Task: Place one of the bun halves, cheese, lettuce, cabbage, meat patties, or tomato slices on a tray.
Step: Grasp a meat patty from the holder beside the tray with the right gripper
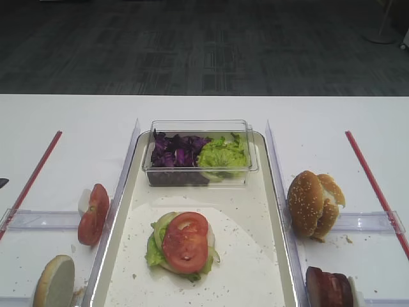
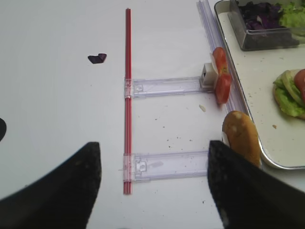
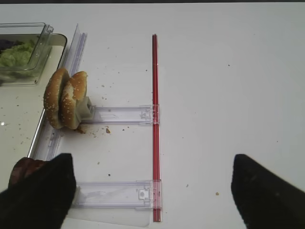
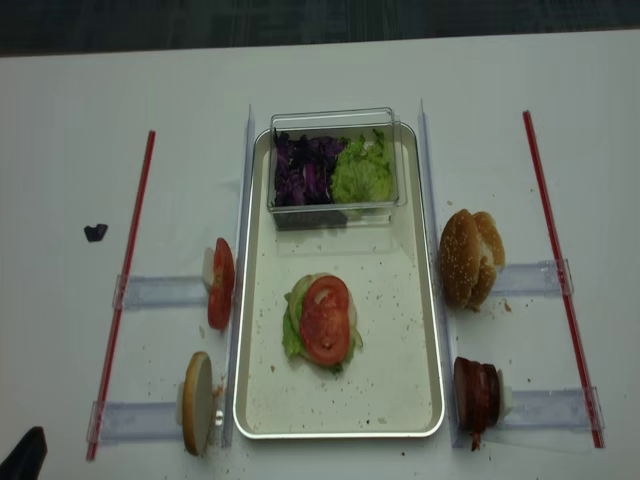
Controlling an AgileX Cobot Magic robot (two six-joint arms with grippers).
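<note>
1. Nearest the right wrist lens: right gripper (image 3: 153,191), jaws spread wide, nothing between them, hanging above bare tabletop beside the lower clear holder (image 3: 116,194).
2. Just past its left fingertip: meat patties (image 3: 26,171), on edge at the inner end of that holder, a likely next layer. Best approached from above with the jaws turned to straddle one disc across its flat faces, closing gently so as not to squash it or drag its neighbour.
3. In the left wrist view: left gripper (image 2: 155,183) likewise wide open and empty, with one pale-faced bun half (image 2: 241,138) close by its right finger.
4. Farther on: bun halves (image 1: 314,203) upright on the right-hand holder; tomato slices (image 1: 93,214) upright on the left one.
5. On the tray (image 1: 255,281): lettuce with a tomato slice (image 1: 185,242) on top, roughly central; worth setting the patty squarely over it, low release, so nothing slides.
6. At the tray's far end: clear box (image 1: 200,153) holding purple cabbage (image 1: 176,152) and more lettuce (image 1: 222,153).
7. Surface: white table (image 1: 70,121), crumb-flecked, marked by red strips (image 1: 374,185) on each side.
8. Beyond: dark grey floor (image 1: 192,45).
</note>
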